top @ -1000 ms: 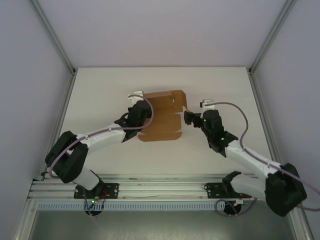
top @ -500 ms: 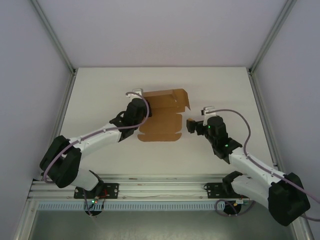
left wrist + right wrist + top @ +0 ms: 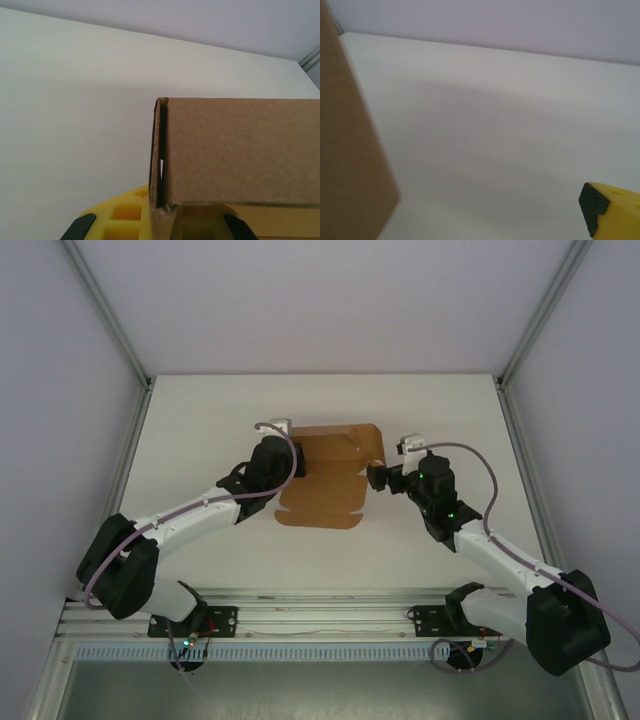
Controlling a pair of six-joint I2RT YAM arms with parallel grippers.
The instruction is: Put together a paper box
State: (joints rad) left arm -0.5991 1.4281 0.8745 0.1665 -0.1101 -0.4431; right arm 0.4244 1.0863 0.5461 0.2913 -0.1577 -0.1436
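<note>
Left wrist: our left fingers (image 3: 120, 220) pinch the plain brown cardboard box (image 3: 240, 150); with right fingers (image 3: 615, 210) spread, its wall could flop.

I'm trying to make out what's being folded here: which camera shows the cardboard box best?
The top external view: the whole paper box shows there, partly folded. The left wrist view gives a close-up of one folded wall; the right wrist view catches a brown panel at its left edge.
</note>
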